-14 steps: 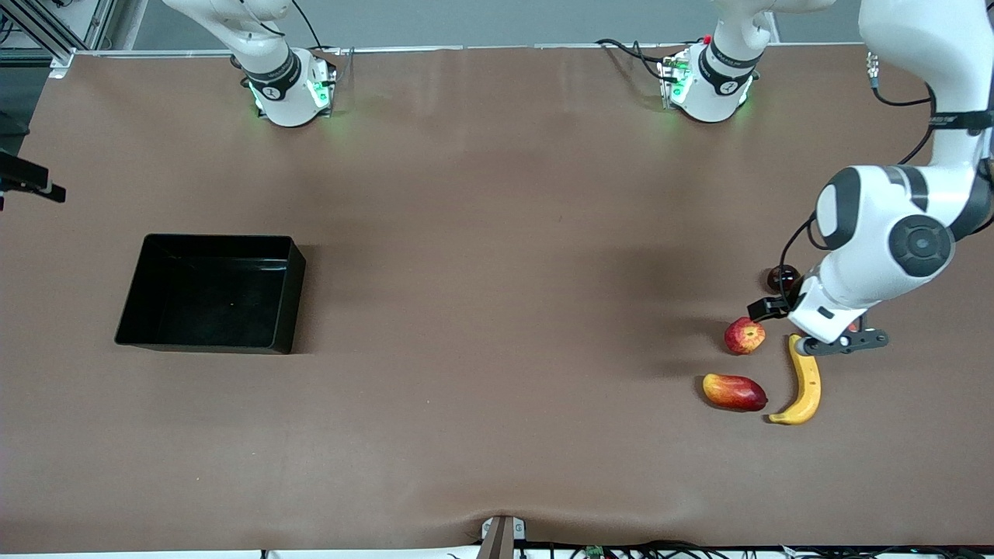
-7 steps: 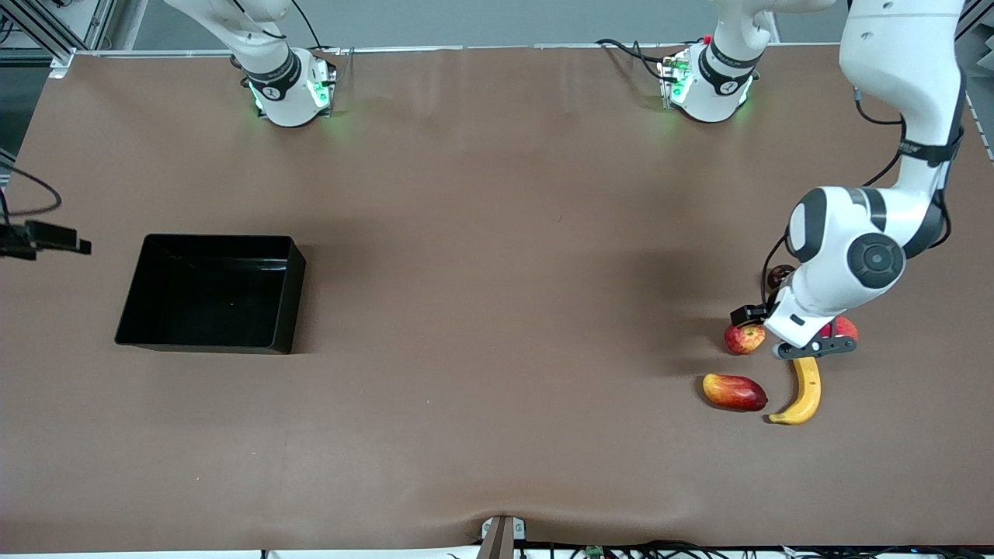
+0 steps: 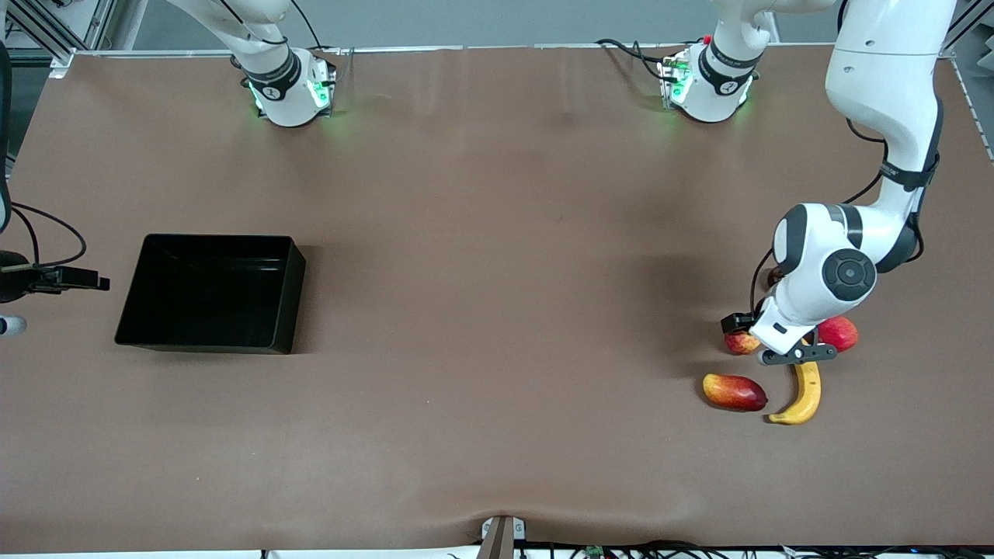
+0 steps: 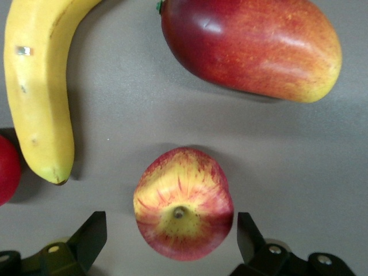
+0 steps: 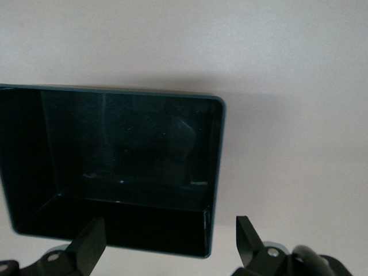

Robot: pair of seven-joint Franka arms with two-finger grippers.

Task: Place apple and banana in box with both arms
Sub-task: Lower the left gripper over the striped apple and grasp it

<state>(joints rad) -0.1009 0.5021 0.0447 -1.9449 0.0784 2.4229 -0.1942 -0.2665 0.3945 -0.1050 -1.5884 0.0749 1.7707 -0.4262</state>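
The apple (image 4: 183, 204), red with yellow streaks, lies stem up between the open fingers of my left gripper (image 4: 171, 225), untouched. In the front view my left gripper (image 3: 767, 344) is low over the apple (image 3: 738, 342), which is partly hidden. The banana (image 3: 804, 393) lies on the table just nearer the camera and also shows in the left wrist view (image 4: 37, 86). The black box (image 3: 289, 295) sits toward the right arm's end and holds no fruit. My right gripper (image 3: 74, 278) hovers beside it, open (image 5: 169, 227), with the box (image 5: 126, 155) in front of it.
A red-yellow mango-like fruit (image 3: 734, 391) (image 4: 253, 49) lies beside the banana and close to the apple. A smooth red fruit (image 3: 840, 333) lies by the left gripper. A dark fruit (image 3: 773, 274) is mostly hidden by the left arm.
My left arm has swung toward the apple and come down, so its open fingers now flank it. My right gripper has moved in toward the box.
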